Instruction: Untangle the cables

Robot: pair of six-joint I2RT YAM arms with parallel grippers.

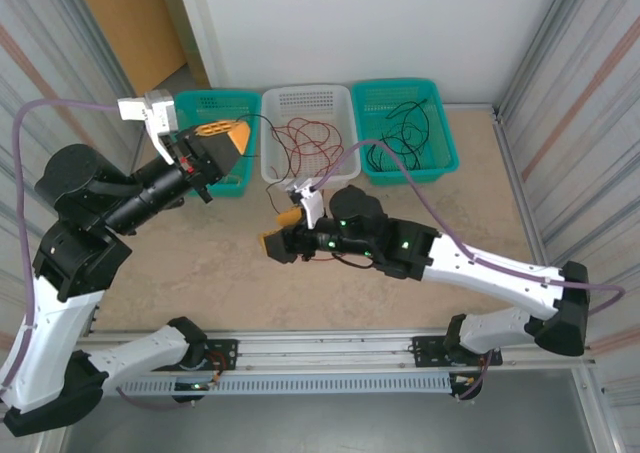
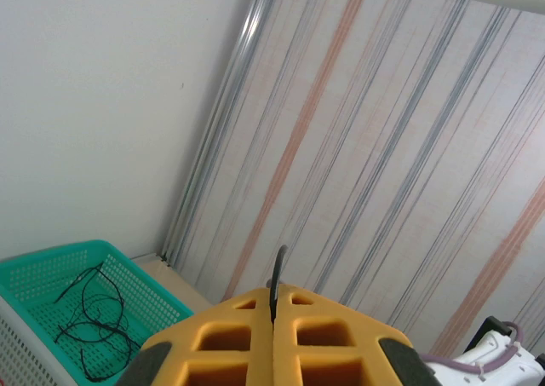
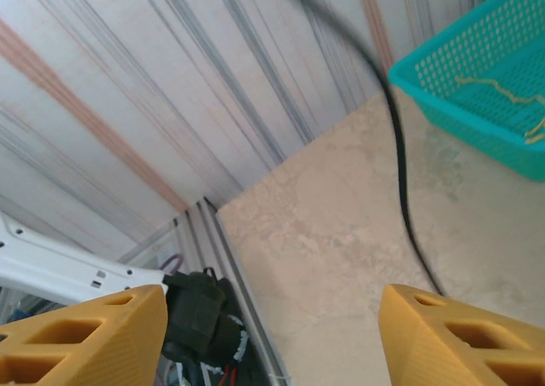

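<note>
My left gripper is raised over the left teal basket and is shut on a thin black cable, whose end pokes out between the closed yellow fingers. That black cable hangs down across the right wrist view and passes behind the right-hand fingertip. My right gripper hovers well above the table in front of the white basket, its jaws open and wide apart. Red cables lie in the white basket. More black cables lie in the right teal basket.
A yellow-tan cable lies in the teal basket seen from the right wrist. The three baskets stand in a row at the back wall. Striped side walls close the table left and right. The rail runs along the near edge.
</note>
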